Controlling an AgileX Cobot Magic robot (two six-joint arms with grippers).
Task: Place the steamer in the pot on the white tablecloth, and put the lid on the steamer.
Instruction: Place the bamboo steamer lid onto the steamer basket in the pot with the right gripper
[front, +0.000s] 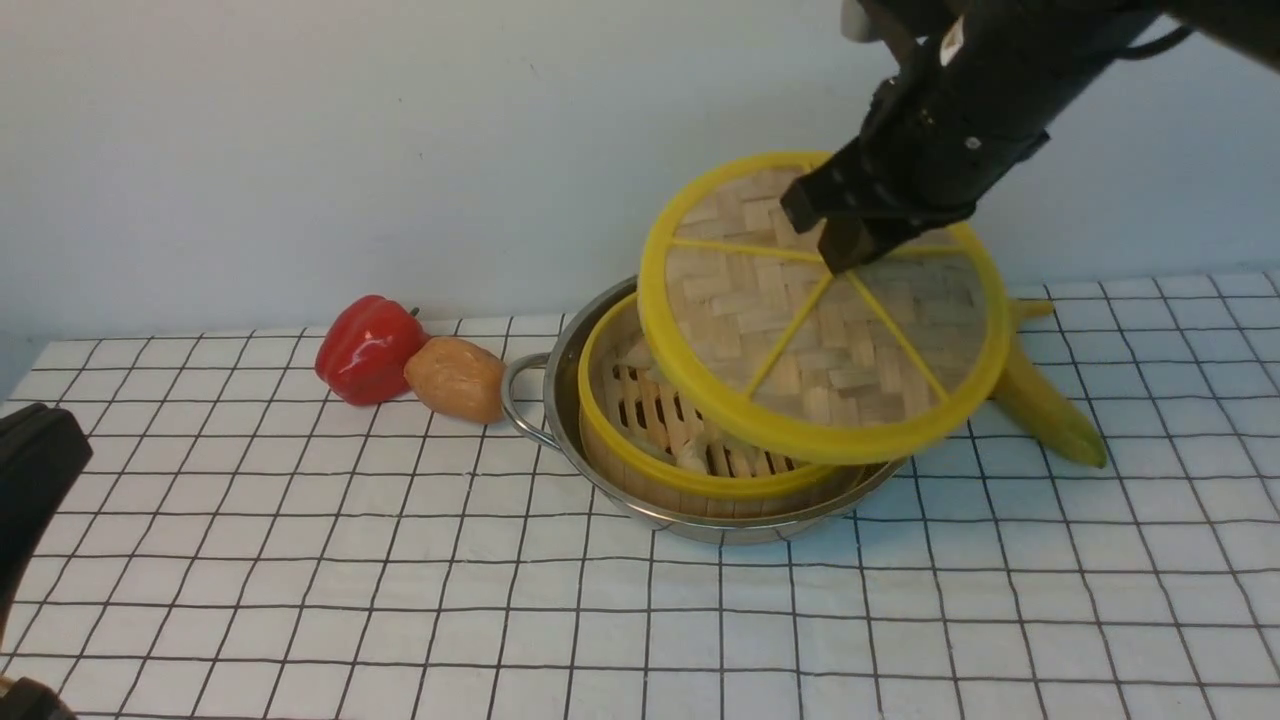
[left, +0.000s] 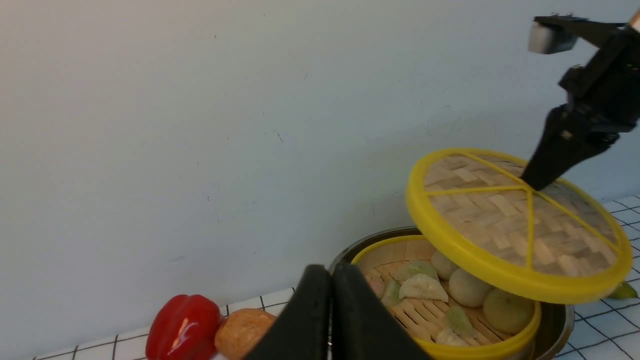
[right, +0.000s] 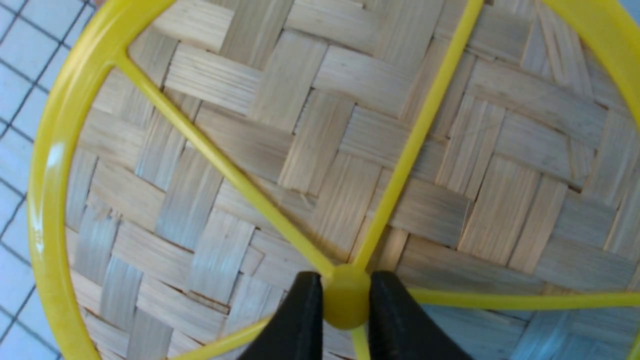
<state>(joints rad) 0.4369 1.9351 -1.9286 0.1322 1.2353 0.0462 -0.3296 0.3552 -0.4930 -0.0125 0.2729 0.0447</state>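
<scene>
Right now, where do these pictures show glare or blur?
Front view: soft, even light, a shiny glare spot on the red pepper. Left wrist view: the left gripper looms dark and blurry up close. Right wrist view: the lid shows sharp weave, with glare on its yellow rim.

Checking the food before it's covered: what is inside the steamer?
Pale buns and greenish dumplings lie on the slatted floor of the steamer. The lid, held tilted by the right claw, hides the part beneath it.

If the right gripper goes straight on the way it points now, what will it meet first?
Probably the steamer in the pot, just under the lid it holds; the gap is unclear.
</scene>
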